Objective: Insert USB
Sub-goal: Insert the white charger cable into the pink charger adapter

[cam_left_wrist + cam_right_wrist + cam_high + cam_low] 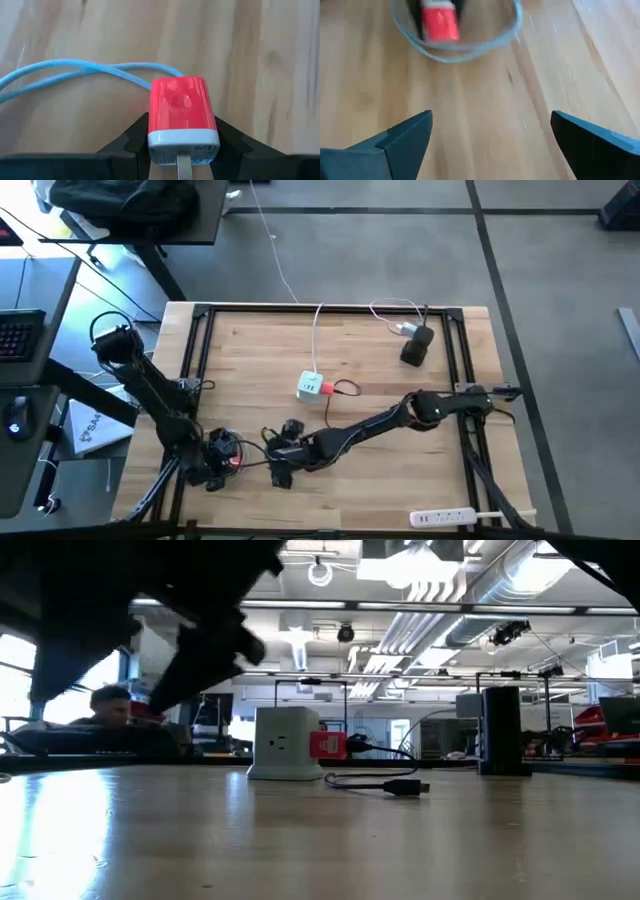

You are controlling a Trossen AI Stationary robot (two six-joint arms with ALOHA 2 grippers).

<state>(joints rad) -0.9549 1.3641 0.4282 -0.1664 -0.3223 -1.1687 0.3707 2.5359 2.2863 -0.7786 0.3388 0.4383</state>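
Note:
The USB [326, 388], a small red-pink plug on a thin black cable [385, 783], sits against the side of the white charger cube [309, 385] at mid-table; in the low view the USB [327, 745] touches the cube [284, 743]. Whether it is plugged in, I cannot tell. At the near left, my left gripper [228, 456] is shut on a red-and-white block [182, 117] with a light-blue cable [75, 72]. My right gripper [281, 452] stands open just right of it, facing that block [439, 23]. My left gripper pinches the red-and-white block between its two fingers [125, 145], which sit on the block's two opposite sides [156, 122] near its white end. A metal prong points back toward the wrist. The blue cable runs off the block's far end onto the table.
A black upright box [417, 347] and a silvery plug on a white cable [400, 328] lie at the far right. A white cable [316, 340] runs from the cube to the far edge. A white power strip [445, 518] lies at the near right edge.

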